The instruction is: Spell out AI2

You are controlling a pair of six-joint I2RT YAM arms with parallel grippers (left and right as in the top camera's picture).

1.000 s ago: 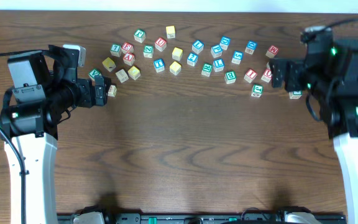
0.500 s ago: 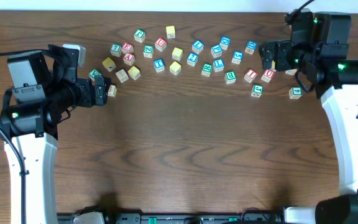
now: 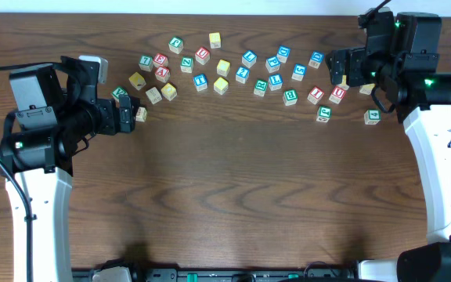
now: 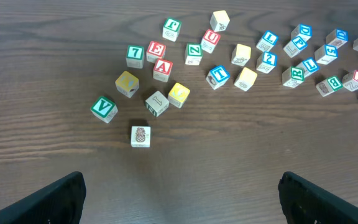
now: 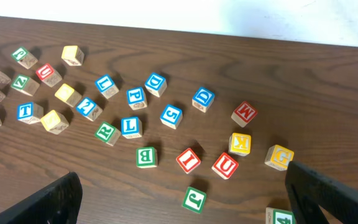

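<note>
Nothing's spelled yet. Your left gripper and right gripper gape empty; grab the far-left A block first.

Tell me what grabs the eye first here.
A scatter of colourful letter blocks is strung along the far side of the dark wooden table. The left arm and right arm flank it, jaws open and empty. A red A sits near the left end.
</note>
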